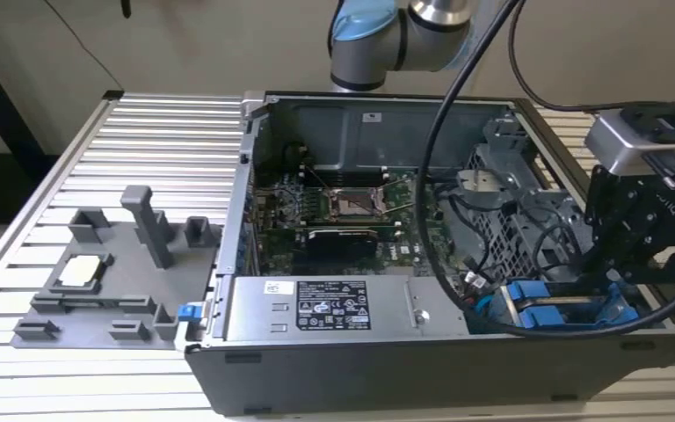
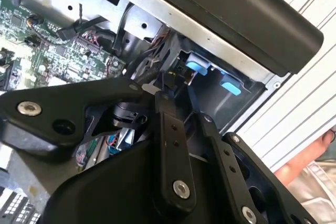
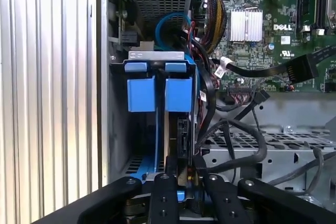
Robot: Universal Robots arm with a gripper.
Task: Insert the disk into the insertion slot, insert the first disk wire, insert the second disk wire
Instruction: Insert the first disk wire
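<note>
Where the open computer case [image 1: 314, 374] sits on the slatted metal surface [image 1: 162, 132], the disk [image 1: 561, 309] is already down in the insertion slot [image 3: 118, 129], at the case corner nearest the exterior view's right. Its two bright blue end tabs [image 3: 178, 94] stand side by side at the mouth of the grey metal bay, and in the first wrist view a blue rail runs from them along the disk's edge towards the claw [image 3: 178, 170].

The claw hangs right over that bay, its black fingers [image 2: 169, 108] drawn narrow, tips almost together. Between them it seems to pinch a small black plug [image 2: 180, 73], though the fingers hide most of it. In the second wrist view the plug sits just beside one blue tab, close to the disk's end.

Black cables [image 3: 231, 153] loop across the perforated metal cage next to the bay. Further inside the case lie the green motherboard [image 1: 350, 215] and a long grey box with a sticker [image 1: 326, 309]. A grey fixture [image 1: 103, 281] rests on the surface towards the exterior view's left, well apart from the case. A person's hand [image 2: 310, 163] shows just outside the case wall in the second wrist view.
</note>
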